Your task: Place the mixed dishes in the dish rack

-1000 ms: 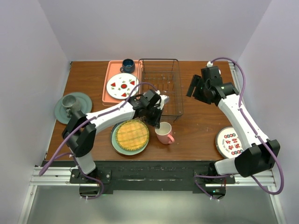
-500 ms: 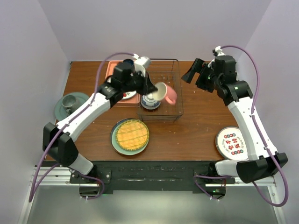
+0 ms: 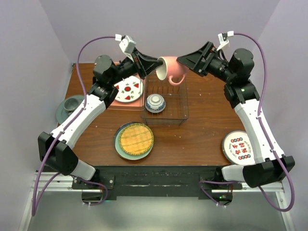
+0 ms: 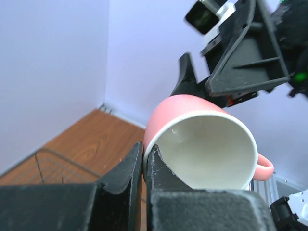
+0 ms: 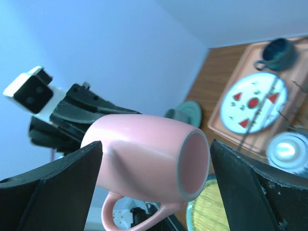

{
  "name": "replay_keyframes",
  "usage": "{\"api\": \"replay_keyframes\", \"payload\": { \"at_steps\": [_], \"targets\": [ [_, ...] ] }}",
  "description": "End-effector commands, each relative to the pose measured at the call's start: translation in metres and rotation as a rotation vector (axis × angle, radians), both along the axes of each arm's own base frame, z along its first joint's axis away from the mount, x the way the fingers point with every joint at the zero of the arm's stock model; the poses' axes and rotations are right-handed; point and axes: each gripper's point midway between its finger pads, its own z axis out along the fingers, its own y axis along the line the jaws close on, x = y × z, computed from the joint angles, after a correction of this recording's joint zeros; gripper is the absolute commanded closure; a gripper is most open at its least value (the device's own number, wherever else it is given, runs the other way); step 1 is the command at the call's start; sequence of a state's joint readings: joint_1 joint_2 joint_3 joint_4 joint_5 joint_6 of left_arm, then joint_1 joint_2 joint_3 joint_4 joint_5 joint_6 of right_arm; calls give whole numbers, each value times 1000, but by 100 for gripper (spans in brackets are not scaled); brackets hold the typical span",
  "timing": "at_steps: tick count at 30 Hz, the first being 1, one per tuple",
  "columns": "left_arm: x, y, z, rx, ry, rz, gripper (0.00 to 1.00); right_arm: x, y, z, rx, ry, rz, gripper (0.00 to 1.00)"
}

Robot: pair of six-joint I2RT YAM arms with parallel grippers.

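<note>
Pink mug (image 3: 168, 68): tipped on its side, held aloft above the far edge of the dish rack (image 3: 186, 103). Left gripper (image 4: 142, 161) pinches its rim. Right gripper (image 3: 185, 61), spread wide, flanks the mug, evidently for a handover. Contact unconfirmed.

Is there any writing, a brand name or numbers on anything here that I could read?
White plate, near right of the table: red marks that look like characters, too small to read.
Pink mug: plain, no writing.
Nothing else in these views shows readable text.
</note>
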State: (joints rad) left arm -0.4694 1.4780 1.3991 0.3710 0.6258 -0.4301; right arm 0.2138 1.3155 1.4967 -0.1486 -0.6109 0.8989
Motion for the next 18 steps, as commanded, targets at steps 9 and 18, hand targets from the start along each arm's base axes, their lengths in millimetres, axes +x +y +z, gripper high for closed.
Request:
{"api": "replay_keyframes", "payload": {
  "at_steps": [9,18],
  "targets": [
    [-60,20,133,-247,-411,-130,100,-51,22,65,203,-225,311,1],
    [-67,16,140,-270,-472,-195,100,-68,24,76,275,-254,410,1]
  ]
}}
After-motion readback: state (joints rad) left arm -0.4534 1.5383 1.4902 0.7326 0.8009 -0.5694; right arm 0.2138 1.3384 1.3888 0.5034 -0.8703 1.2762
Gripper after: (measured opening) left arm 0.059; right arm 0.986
